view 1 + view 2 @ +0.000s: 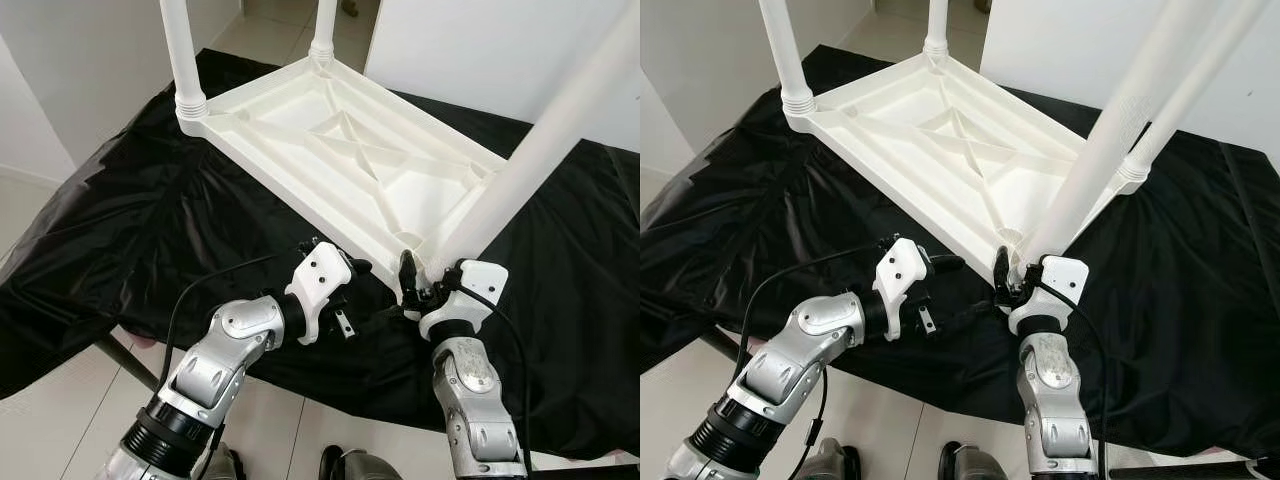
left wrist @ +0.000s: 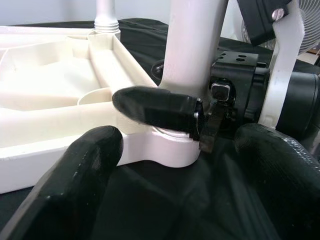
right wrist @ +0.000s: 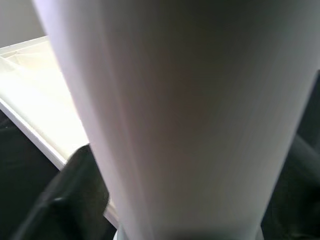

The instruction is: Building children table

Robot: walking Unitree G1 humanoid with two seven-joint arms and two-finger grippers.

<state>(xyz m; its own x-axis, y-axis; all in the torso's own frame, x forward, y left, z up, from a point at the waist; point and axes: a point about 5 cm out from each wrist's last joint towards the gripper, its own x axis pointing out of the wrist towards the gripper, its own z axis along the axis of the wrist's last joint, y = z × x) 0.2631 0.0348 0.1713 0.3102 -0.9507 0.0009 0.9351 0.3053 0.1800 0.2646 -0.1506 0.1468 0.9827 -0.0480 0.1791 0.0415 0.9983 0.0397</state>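
- Right gripper (image 1: 412, 277) pinched the near table leg (image 1: 530, 160) at its base on the upturned white tabletop (image 1: 330, 150).
- Left gripper (image 1: 345, 270) hovered spread beside that tabletop's near edge.

tabletop (image 1: 330, 150): 1 (white, upside down) | table legs (image 1: 1110, 150): 4 standing in its corners | black cloth (image 1: 120, 230): 1 | grippers (image 1: 345, 270): 2 | fan: 1 (left wrist view)

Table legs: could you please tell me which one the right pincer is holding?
The near leg, gripped at its base by the right pincer; the others stand farther away, untouched.
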